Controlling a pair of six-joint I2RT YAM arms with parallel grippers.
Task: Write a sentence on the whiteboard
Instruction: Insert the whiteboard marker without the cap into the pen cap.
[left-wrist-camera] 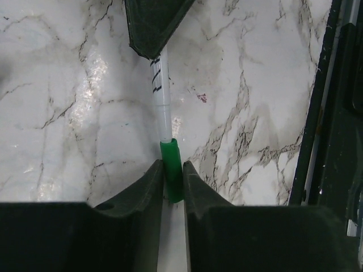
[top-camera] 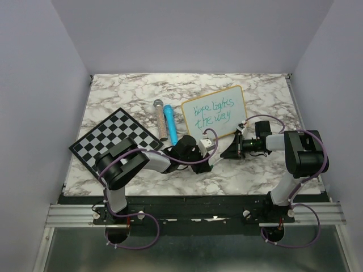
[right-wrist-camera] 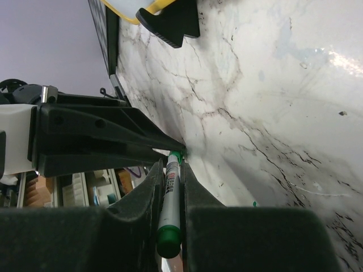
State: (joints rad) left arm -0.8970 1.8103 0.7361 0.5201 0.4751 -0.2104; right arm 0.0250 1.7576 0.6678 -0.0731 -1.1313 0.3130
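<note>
The whiteboard (top-camera: pixel 237 116) stands tilted on the marble table (top-camera: pixel 261 90), right of centre and towards the back, its wooden frame intact and its face turned to the arms. The sentence (top-camera: pixel 212 107) is written on it in green, in two lines that read, as far as the overhead view resolves, "Hope lights the way"; no word looks unfinished, so the writing itself is judged complete. Just in front of the board's near edge the two arms meet over bare marble. The marker (left-wrist-camera: pixel 161 96) is a white-barrelled pen with printed lettering, and it spans the gap between them. The right gripper (right-wrist-camera: pixel 170 165) is clamped on the barrel, its fingers tight on either side, with the pen's green rear end showing nearest the wrist camera. The left gripper (left-wrist-camera: pixel 172 168) has its two fingers pressed against the green cap (left-wrist-camera: pixel 171 170) at the other end. Whether the cap is fully seated on the tip cannot be told. What is left is judged to be tidying only: securing the cap and setting the pen down. To the left of the board lie a blue cylinder (top-camera: pixel 171 126) and a pale cylinder (top-camera: pixel 160 122), side by side, and beyond them a chessboard (top-camera: pixel 116 139), all apart from the grippers
</note>
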